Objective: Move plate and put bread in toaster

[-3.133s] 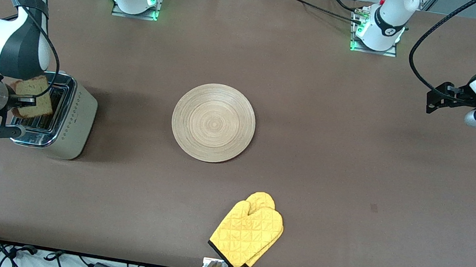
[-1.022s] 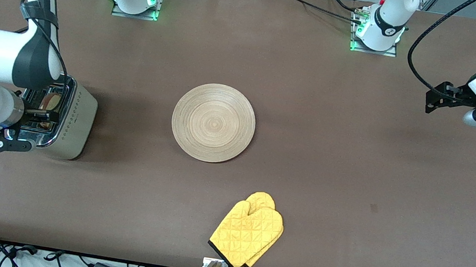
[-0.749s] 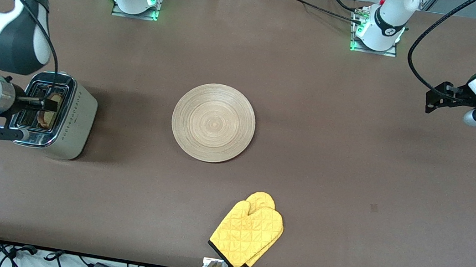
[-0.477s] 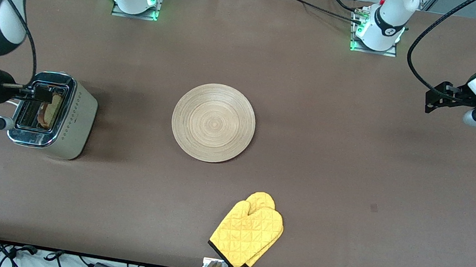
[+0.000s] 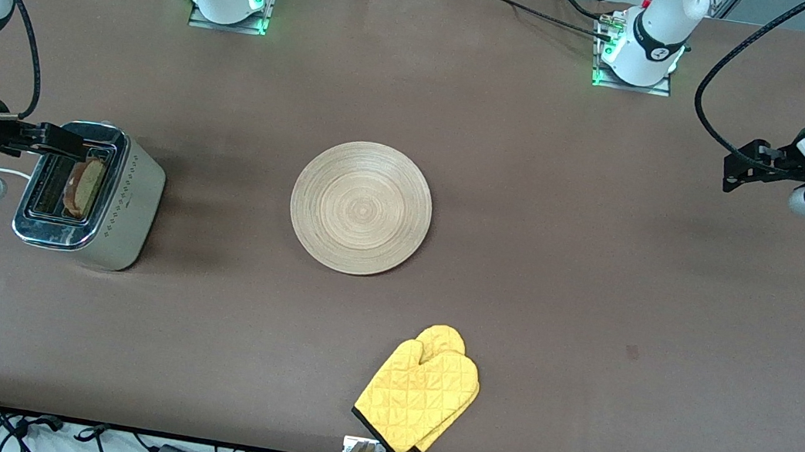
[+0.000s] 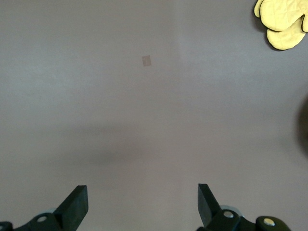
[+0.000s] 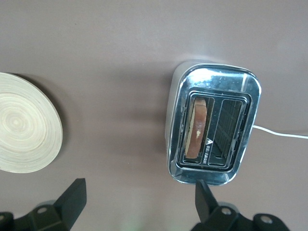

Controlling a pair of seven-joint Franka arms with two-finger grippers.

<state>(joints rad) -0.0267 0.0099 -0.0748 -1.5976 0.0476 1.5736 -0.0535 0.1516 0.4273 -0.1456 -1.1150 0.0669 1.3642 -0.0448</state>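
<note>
The toaster [image 5: 110, 212] stands at the right arm's end of the table. The bread [image 5: 86, 186] stands upright in its slot on the plate's side, shown from above in the right wrist view as bread [image 7: 197, 126] in the chrome-topped toaster [image 7: 214, 86]. My right gripper [image 5: 75, 144] hangs open and empty over the toaster's end toward the bases; in its own view the right gripper [image 7: 139, 193] holds nothing. The wooden plate [image 5: 361, 207] lies bare mid-table. My left gripper [image 5: 733, 173] waits open in the air over the left arm's end, seen over bare table as the left gripper [image 6: 142, 196].
A yellow oven mitt [image 5: 419, 397] lies near the table's front edge, nearer the camera than the plate. The toaster's white cord [image 5: 4, 171] trails toward the right arm's end. The plate's rim [image 7: 54, 126] shows in the right wrist view.
My right gripper has let go of the bread, which now sits in the toaster slot, and has lifted and drawn back off the toaster. The left arm has barely moved.
</note>
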